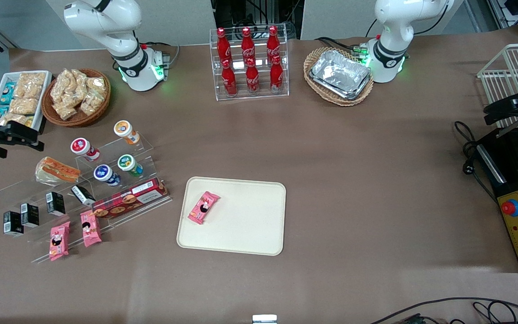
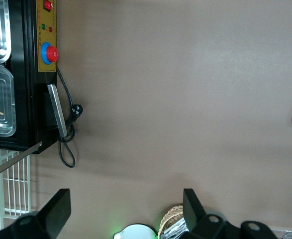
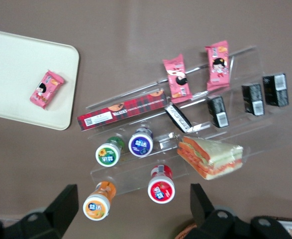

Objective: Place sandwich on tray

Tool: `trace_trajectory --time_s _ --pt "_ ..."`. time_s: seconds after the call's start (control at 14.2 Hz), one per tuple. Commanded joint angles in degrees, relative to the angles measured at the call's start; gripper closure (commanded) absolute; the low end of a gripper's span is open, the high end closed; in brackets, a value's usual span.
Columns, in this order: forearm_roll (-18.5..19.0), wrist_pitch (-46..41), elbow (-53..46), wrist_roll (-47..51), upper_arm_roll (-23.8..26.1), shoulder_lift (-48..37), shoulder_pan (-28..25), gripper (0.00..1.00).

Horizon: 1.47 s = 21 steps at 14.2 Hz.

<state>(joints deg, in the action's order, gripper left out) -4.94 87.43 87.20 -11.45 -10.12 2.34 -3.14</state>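
The sandwich (image 1: pixel 56 170), a clear-wrapped wedge with orange-red and green filling, lies on an upper step of a clear acrylic rack (image 1: pixel 119 148). It also shows in the right wrist view (image 3: pixel 210 157). The cream tray (image 1: pixel 245 225) lies flat mid-table, nearer the front camera, with one pink snack packet (image 1: pixel 203 207) on it. The tray (image 3: pixel 16 64) and packet (image 3: pixel 46 88) show in the right wrist view too. My gripper (image 1: pixel 20 135) hangs open and empty above the table at the working arm's end, a little farther from the front camera than the sandwich. In the right wrist view the gripper (image 3: pixel 133 214) is over the cups beside the sandwich.
The rack also holds yogurt cups (image 1: pixel 106 174), small black boxes (image 1: pixel 29 215), a long red box (image 1: pixel 131 200) and two pink packets (image 1: pixel 74 236). A wicker snack basket (image 1: pixel 75 96) and white snack dish (image 1: pixel 18 99) stand farther back. Cola bottles (image 1: pixel 249 63) and foil trays (image 1: pixel 340 74) stand at the back.
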Motion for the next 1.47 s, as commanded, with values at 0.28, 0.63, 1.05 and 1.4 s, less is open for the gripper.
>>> trace_trajectory --time_s 0.28,0.63,1.05,1.4 --pt "0.2 -1.3 0.2 30.3 -8.5 -0.6 0.2 0.0" --pt "-0.2 -0.9 0.2 52.2 -14.6 0.0 0.1 0.0" --pt "-3.7 1.6 0.2 65.8 -18.3 3.0 0.2 0.0" --pt "-6.7 12.9 9.0 66.0 -20.3 3.7 2.6 0.0"
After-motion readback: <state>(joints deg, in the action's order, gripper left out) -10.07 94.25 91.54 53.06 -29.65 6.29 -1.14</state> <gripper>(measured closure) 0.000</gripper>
